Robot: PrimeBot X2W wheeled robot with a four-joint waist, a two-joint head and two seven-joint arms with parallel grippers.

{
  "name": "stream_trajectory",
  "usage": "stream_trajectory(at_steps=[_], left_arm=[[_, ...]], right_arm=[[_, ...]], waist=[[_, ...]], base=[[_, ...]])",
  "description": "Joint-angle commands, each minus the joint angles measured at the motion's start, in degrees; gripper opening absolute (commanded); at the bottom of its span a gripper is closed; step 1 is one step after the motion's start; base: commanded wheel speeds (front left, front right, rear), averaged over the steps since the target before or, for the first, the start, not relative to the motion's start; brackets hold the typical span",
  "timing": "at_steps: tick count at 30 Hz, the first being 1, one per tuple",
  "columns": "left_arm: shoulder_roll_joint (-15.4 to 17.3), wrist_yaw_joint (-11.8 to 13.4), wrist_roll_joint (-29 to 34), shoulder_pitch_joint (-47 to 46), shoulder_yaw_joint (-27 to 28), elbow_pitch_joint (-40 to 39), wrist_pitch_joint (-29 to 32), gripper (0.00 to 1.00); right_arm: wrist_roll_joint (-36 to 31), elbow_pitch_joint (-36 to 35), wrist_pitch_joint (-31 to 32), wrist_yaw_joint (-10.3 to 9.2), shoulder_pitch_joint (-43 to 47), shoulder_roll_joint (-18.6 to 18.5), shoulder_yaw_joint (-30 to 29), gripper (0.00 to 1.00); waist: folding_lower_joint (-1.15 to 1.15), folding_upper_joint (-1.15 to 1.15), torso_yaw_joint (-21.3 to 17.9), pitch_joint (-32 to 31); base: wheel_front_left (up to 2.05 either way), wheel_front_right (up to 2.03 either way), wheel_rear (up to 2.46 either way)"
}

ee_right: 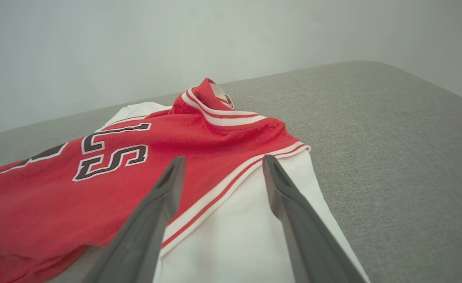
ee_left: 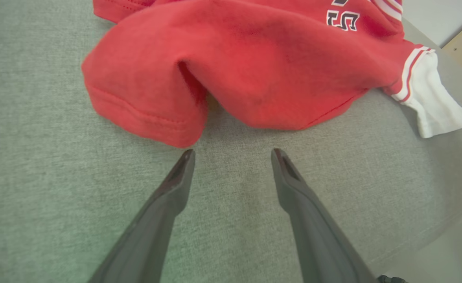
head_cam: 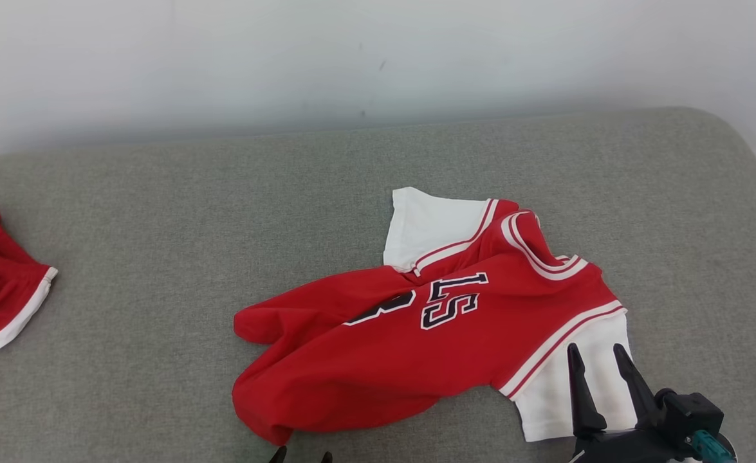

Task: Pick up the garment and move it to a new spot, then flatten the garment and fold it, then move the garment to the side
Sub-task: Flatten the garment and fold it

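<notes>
The left pincer [ee_left: 232, 151] is held open just beside the bunched hem [ee_left: 148, 122] of the shirt [head_cam: 384, 347]; the right pincer [head_cam: 599, 348] is held open over the sleeve [head_cam: 545, 405]; the hem should be pinched and drawn flat.

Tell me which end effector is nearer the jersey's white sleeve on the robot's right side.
Right. The right end effector is open directly over the white sleeve. The left end effector, also open, sits just short of the red hem, well away from that sleeve.
</notes>
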Motion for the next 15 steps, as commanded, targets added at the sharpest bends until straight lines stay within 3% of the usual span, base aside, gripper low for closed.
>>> stream_trajectory(at_steps=[1,13,14,15], left_arm=[[0.2,0.0,-0.5,-0.3,0.2,0.4,-0.4,1.00],[-1.7,-3.1,-0.7,-4.5,2.1,7.6,-5.8,1.00],[-2.2,-3.6,-1.2,-4.9,2.5,7.8,-6.3,0.95],[-2.3,-3.8,-1.1,-5.1,2.8,8.3,-6.6,0.48]], right_arm=[[-0.2,0.0,-0.1,0.06,0.1,0.0,0.0,1.00],[-0.9,0.2,-0.1,0.06,0.4,0.0,-0.2,1.00],[-0.9,0.2,-0.1,0.06,0.3,0.0,-0.1,1.00],[-0.9,0.2,-0.1,0.06,0.3,0.0,-0.1,1.00]], waist=[[0.00,0.00,-0.2,0.0],[0.00,0.00,-0.4,-0.3],[0.00,0.00,-0.3,-0.3],[0.00,0.00,-0.2,-0.3]], base=[[0.00,0.00,0.00],[0.00,0.00,0.00],[0.00,0.00,0.00],[0.00,0.00,0.00]])
